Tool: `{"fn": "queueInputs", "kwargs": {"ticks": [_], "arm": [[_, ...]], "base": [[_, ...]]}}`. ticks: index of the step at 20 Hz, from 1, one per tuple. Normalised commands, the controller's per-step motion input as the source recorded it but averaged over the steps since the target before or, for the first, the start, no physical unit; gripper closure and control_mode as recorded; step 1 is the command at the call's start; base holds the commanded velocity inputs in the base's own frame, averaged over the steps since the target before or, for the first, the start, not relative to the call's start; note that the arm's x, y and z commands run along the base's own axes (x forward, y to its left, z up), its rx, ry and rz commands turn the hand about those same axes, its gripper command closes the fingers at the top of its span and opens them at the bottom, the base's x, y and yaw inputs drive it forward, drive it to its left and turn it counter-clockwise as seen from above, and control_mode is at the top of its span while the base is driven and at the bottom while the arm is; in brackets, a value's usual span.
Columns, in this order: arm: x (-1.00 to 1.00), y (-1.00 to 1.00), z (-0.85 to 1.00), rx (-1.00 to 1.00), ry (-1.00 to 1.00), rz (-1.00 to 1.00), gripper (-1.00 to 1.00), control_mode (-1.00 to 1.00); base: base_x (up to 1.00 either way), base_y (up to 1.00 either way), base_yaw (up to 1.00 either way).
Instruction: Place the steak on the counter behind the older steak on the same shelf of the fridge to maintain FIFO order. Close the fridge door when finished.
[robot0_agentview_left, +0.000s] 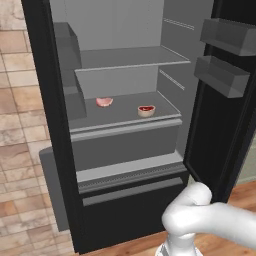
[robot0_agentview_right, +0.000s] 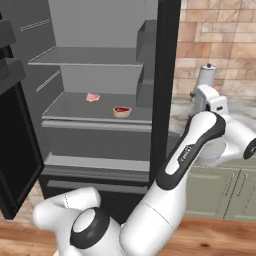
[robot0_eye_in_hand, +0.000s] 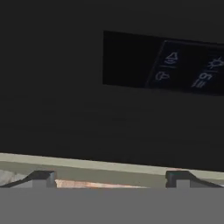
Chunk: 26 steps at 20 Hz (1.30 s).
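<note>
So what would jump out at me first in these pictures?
Probably the tall black fridge standing wide open, with two pieces of raw meat on its middle shelf: a pale pink steak toward the back and a darker red older steak nearer the front. The white robot arm bends toward the counter at the right.

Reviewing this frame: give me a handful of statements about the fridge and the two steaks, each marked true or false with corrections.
1. Both steaks lie on the middle shelf. True.
2. The steak lies farther back than the older steak. True.
3. The fridge door is closed. False: it stands open, bins facing inward.
4. The two steaks touch each other. False: bare shelf separates them.
5. The gripper holds a steak. False: its fingers are spread with nothing between them.
</note>
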Motion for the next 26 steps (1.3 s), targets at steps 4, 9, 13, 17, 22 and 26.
{"fn": "queueInputs", "kwargs": {"ticks": [4, 9, 13, 17, 22, 26], "arm": [[0.33, 0.74, 0.00, -0.02, 0.00, 0.00, -1.00, -1.00], [0.05, 0.80, 0.35, -0.07, 0.00, 0.00, -1.00, -1.00], [0.08, 0.90, 0.37, -0.11, 0.00, 0.00, -1.00, -1.00], [0.09, 0.94, 0.43, -0.10, 0.00, 0.00, -1.00, -1.00], [0.09, 0.98, 0.27, -0.11, 0.00, 0.00, -1.00, -1.00], [0.37, 0.99, 0.04, -0.07, 0.00, -0.05, -1.00, -1.00]], "base": [[0.00, 0.00, 0.00], [0.00, 0.00, 0.00], [0.00, 0.00, 0.00], [0.00, 0.00, 0.00], [0.00, 0.00, 0.00], [0.00, 0.00, 0.00]]}}
